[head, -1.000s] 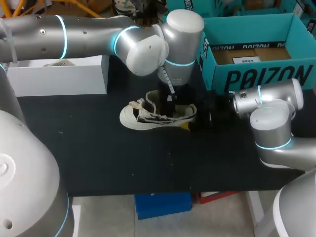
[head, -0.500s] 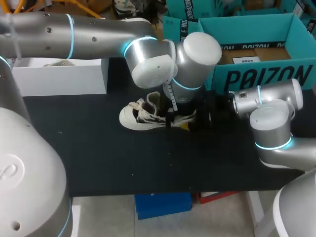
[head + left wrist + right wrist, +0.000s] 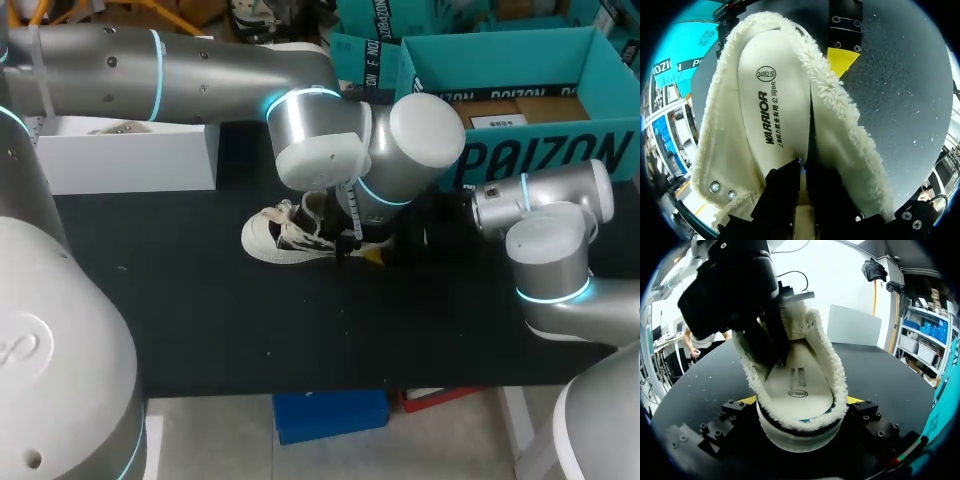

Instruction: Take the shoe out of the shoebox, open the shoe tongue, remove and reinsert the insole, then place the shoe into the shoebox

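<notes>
The left arm has swung further right and down over the shoe, its wrist now hiding the shoe's heel half.

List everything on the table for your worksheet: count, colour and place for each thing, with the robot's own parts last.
shoe: one, cream with black trim and fleecy lining, mid-table.
insole: one, white, lying inside the shoe.
shoebox: one, teal, open, far right of the table.
white box: one, white, far left of the table.
table: one, black.
left claw: one, black, reaching into the shoe onto the insole.
right claw: one, black with yellow tips, clamped on the shoe's heel from both sides.
</notes>
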